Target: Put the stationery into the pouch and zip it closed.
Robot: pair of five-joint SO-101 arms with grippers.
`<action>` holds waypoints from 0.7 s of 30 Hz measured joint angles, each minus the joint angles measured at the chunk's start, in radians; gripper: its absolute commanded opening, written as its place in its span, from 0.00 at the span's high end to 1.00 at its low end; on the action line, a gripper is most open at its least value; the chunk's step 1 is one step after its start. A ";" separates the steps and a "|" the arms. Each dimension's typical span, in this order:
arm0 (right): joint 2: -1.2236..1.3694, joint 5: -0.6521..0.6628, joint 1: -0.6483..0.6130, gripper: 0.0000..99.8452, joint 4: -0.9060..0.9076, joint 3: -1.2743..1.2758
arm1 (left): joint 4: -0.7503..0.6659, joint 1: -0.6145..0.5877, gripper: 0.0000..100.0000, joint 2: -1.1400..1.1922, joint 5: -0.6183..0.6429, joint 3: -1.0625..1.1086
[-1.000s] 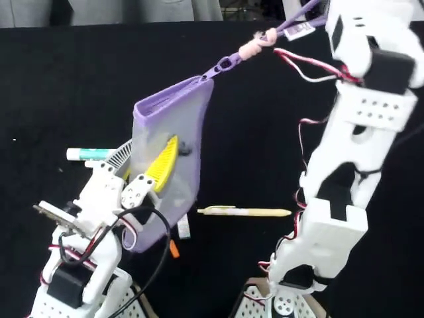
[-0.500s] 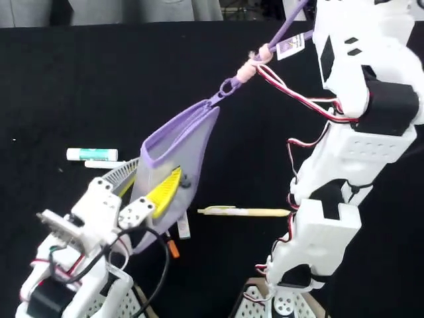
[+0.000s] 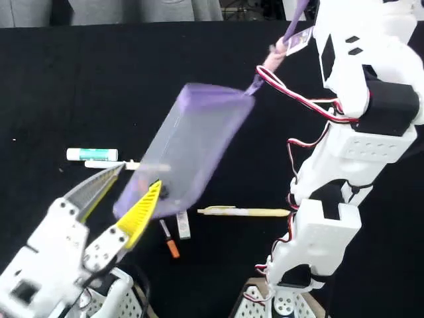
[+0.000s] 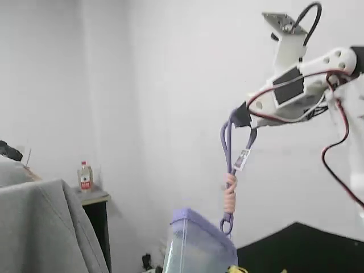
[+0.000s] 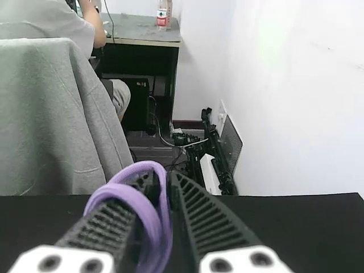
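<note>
A translucent purple pouch (image 3: 189, 146) hangs tilted in the air from its purple strap (image 3: 285, 36), blurred by motion. The strap runs up to my right gripper (image 5: 165, 185), which is shut on the purple strap (image 5: 139, 179). My left gripper (image 3: 139, 177) stands open below the pouch's lower end, with its yellow finger (image 3: 140, 211) in front of it and nothing between the fingers. In the left wrist view the pouch top (image 4: 199, 244) dangles under the strap (image 4: 227, 148). A yellowish pen (image 3: 245, 212), a glue stick (image 3: 93, 154) and an orange-tipped marker (image 3: 169, 242) lie on the black table (image 3: 66, 79).
The right arm's white body (image 3: 358, 139) towers over the table's right side, trailing red and white wires (image 3: 298, 93). A small white item (image 3: 183, 228) lies beside the marker, and a thin white stick (image 3: 106, 164) lies under the glue stick. A grey-clothed chair back (image 5: 51, 114) stands beyond the table.
My left gripper has let go of the pouch's lower end and drawn back toward the front left, open. The pouch has swung up and to the right on its strap.
</note>
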 measured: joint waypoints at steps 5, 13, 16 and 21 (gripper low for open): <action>0.000 -0.003 0.000 0.98 -0.009 0.000 | 0.000 -0.060 0.80 0.000 0.000 -0.086; 0.000 -0.003 0.000 0.97 -0.232 0.002 | -0.097 -0.318 0.80 0.000 0.018 0.072; 0.000 -0.003 -0.012 0.97 -0.328 0.017 | -0.201 -0.397 0.80 0.000 0.072 0.227; 0.000 0.092 -0.057 0.97 -0.417 0.086 | -0.428 -0.509 0.80 0.005 0.147 0.506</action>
